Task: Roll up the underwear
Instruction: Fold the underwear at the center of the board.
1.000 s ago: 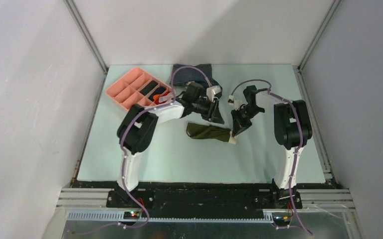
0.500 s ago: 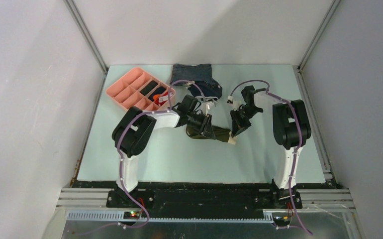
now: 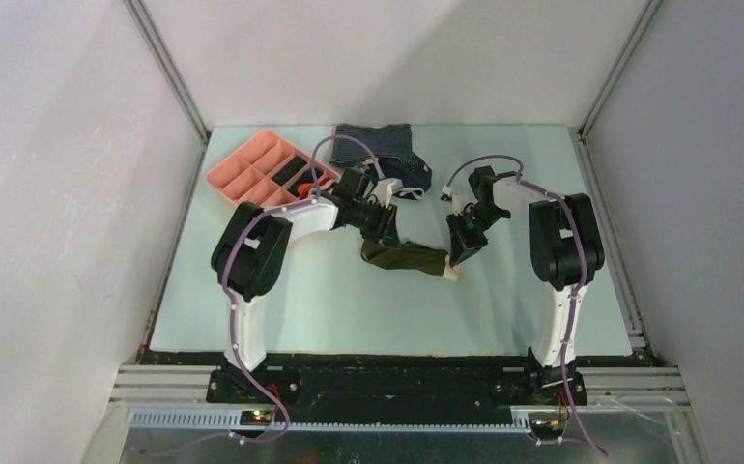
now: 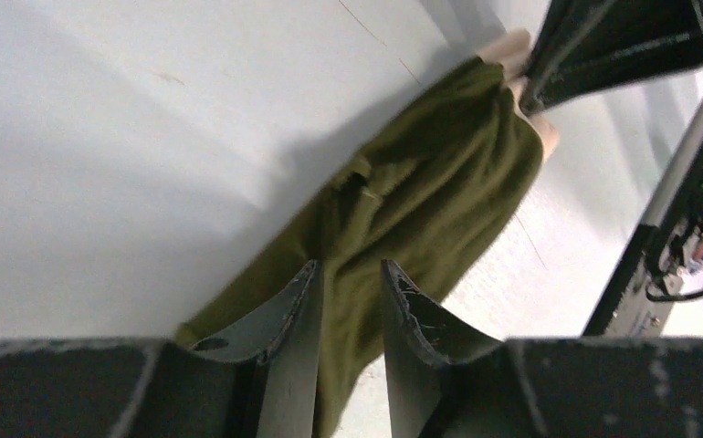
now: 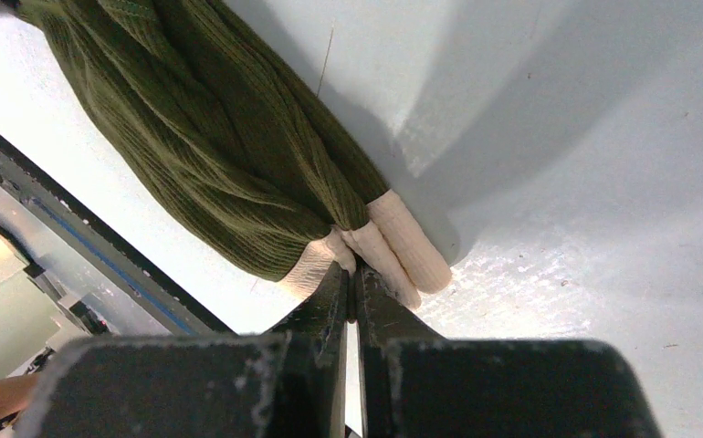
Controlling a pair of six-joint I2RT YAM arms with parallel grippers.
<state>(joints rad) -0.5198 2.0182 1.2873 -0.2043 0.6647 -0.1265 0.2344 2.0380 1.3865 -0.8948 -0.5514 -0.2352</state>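
Top external view: the underwear [image 3: 405, 257] lies mid-tabletop as a bunched olive strip. Its long axis runs left to right, with the right end dipping slightly toward the arm bases.

The right claw [image 3: 455, 270] sits at that right end. In the right wrist view it is clenched, tips pinching the pale band [image 5: 393, 242] where the cloth gathers.

The left claw [image 3: 387, 237] is at the opposite, left end, coming in from the far-left side. In the left wrist view its jaws stand a little apart with the cloth running under and between them. I cannot tell whether any fold is caught.

So each arm has one end, and neither is nearer overall. My guess is that any rolling has to travel along the strip, from the left end toward the pinned right end.

Room:
- The tabletop [image 3: 349, 309] is bare in front of the strip, toward the bases.
- Behind it, a navy garment [image 3: 409, 180] and a striped garment [image 3: 373, 143] lie near the left arm's wrist.
- The pink tray [image 3: 249, 176] is further left, well apart from the strip.
- All edges are far off.
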